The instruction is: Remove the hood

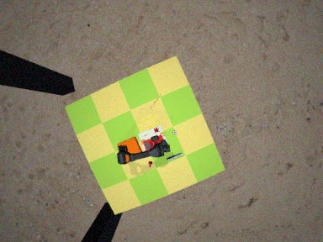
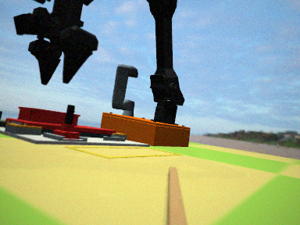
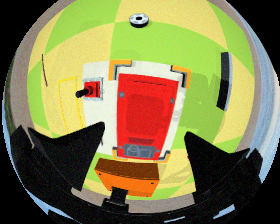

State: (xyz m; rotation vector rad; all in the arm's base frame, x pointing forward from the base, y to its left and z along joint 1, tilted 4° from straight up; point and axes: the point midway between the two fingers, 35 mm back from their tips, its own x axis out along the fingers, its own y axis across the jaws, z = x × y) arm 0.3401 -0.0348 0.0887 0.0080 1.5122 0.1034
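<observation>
We see the gripper hanging in the air above the toy car, its fingers spread wide and released, with nothing between them. In the wrist view the two dark fingertips frame the car from either side: the red hood lies directly below and between them, still seated on the car. The car rests on a pale grey base plate, which lies on the chequered green and yellow worktop.

From the exterior view the fingers point down, well above the low red car, touching nothing. Beyond the fingers stands the arm's orange base, with a grey bracket rising from it beside the black arm column.

The marked area shows as a thin yellow outline on the worktop, just beside the base plate; in the wrist view its outline lies off to the left of the left finger. A small red block with a black knob sits on the base plate between the car and that outline.

Ahead of the fingers, in the wrist view, a small grey ring lies on the worktop, well apart from the car. To the right of the right finger lies a dark narrow bar. A thin tan stick lies on the worktop near the exterior camera.
</observation>
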